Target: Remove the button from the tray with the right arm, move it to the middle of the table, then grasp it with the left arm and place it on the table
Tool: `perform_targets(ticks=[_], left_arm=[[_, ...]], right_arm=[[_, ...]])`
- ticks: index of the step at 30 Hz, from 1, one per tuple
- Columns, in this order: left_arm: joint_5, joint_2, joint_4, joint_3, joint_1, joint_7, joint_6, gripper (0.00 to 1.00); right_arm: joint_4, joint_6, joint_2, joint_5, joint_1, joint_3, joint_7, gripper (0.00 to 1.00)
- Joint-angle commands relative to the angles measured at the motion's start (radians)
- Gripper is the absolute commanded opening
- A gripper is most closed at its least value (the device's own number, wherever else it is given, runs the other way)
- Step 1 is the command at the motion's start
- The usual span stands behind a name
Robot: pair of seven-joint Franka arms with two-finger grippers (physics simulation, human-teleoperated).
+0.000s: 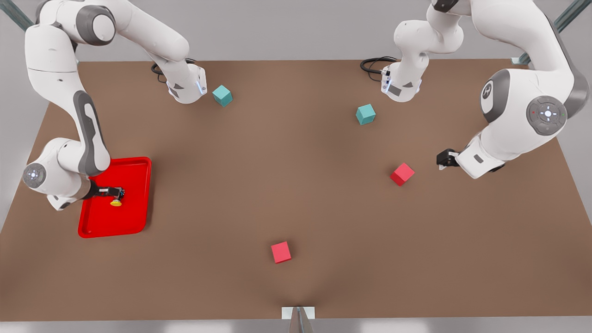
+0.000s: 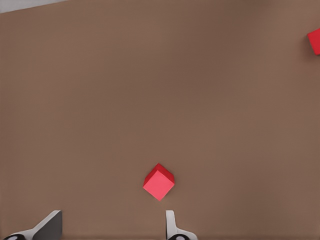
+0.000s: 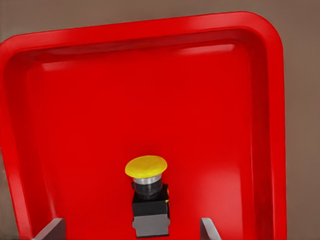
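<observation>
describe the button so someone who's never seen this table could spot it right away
Find the red tray at the front view's left side of the brown table. The button lies inside it: a dark blocky body with a round yellow cap, the scene's one yellow thing, unlike the plain red and teal cubes.

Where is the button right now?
The button lies inside the red tray at the front view's left; in the right wrist view it sits between the right gripper's open fingers, not yet clamped.
</observation>
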Motion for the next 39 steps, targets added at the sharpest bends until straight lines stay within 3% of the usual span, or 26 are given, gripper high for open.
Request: perform_targets(ticks=[1, 7, 20, 21, 22, 23, 26, 30, 34, 36, 39], left_arm=[[0.001, 0.001, 0.0, 0.0, -0.001, 0.004, -0.001, 1.0], [0.001, 0.008, 0.0, 0.0, 0.0, 0.004, -0.001, 1.0], [0.0, 0.008, 0.0, 0.0, 0.0, 0.003, -0.001, 1.0], [0.0, 0.008, 0.0, 0.0, 0.0, 0.003, -0.001, 1.0], [0.001, 0.008, 0.0, 0.0, 0.0, 0.003, -0.001, 1.0], [0.0, 0.01, 0.0, 0.0, 0.0, 0.003, -0.001, 1.0], [0.0, 0.014, 0.0, 0.0, 0.0, 0.003, -0.001, 1.0], [0.0, 0.014, 0.0, 0.0, 0.0, 0.001, -0.003, 1.0], [0.0, 0.014, 0.0, 0.0, -0.001, 0.001, -0.003, 1.0], [0.0, 0.014, 0.0, 0.0, -0.003, 0.001, -0.003, 1.0], [0.0, 0.016, 0.0, 0.0, -0.006, 0.0, -0.003, 1.0]], right_arm=[[-0.007, 0.064, 0.002, -0.001, -0.023, 0.01, -0.446, 1.0], [-0.045, 0.137, 0.075, -0.004, -0.043, 0.008, -0.478, 1.0], [-0.084, 0.194, 0.077, -0.051, -0.046, -0.003, -0.386, 1.0], [-0.084, 0.199, 0.079, -0.051, -0.043, -0.003, -0.386, 0.89], [-0.084, 0.199, 0.086, -0.051, -0.043, -0.003, -0.36, 0.64], [-0.085, 0.199, 0.086, -0.051, -0.041, -0.003, -0.349, 0.45], [-0.085, 0.199, 0.092, -0.051, -0.04, -0.003, -0.337, 0.39], [-0.053, 0.122, 0.075, -0.05, -0.021, 0.013, -0.289, 0.36], [0.177, -0.393, -0.014, -0.05, -0.005, 0.296, 0.123, 0.36], [0.191, -0.446, -0.012, -0.047, 0.002, 0.419, 0.324, 0.36], [0.234, -0.452, -0.004, -0.031, 0.182, 0.439, 0.62, 0.36]])
